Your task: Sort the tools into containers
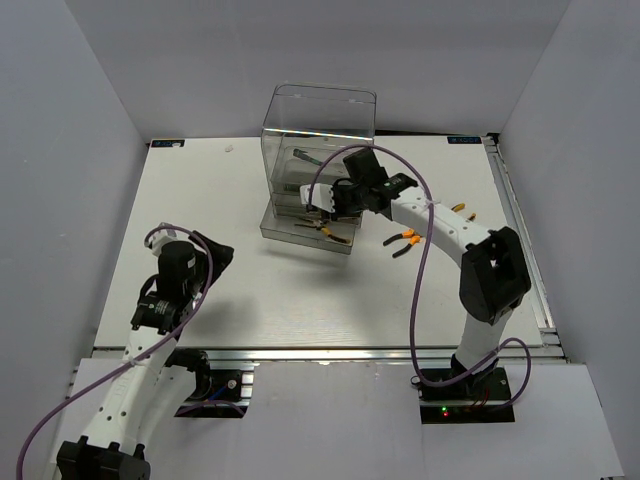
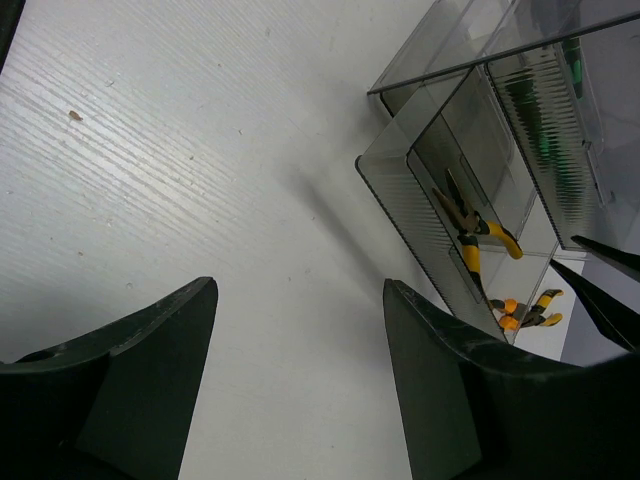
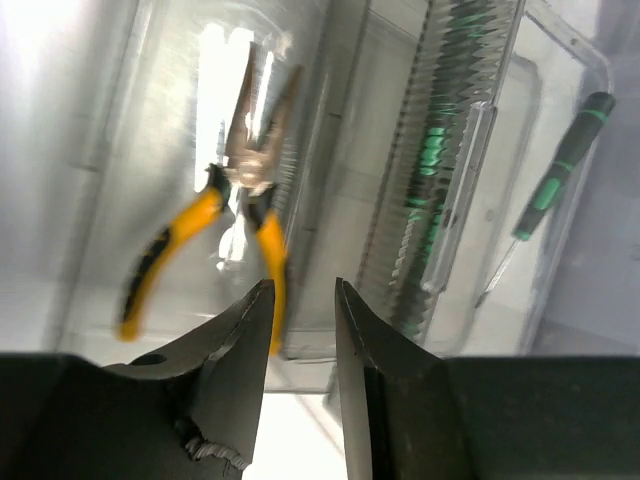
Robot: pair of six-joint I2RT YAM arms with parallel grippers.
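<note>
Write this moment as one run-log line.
right pincer: open above drawer | pliers: in drawer | left pincer: open, empty

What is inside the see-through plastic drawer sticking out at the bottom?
One pair of long-nosed pliers with yellow-and-black handles lies in that clear plastic drawer. From above, the black right gripper covers the drawer's back part, so anything there is hidden.

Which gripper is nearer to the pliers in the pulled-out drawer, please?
Right. The right gripper hovers just above the pliers; the left gripper is far off to their left.
</note>
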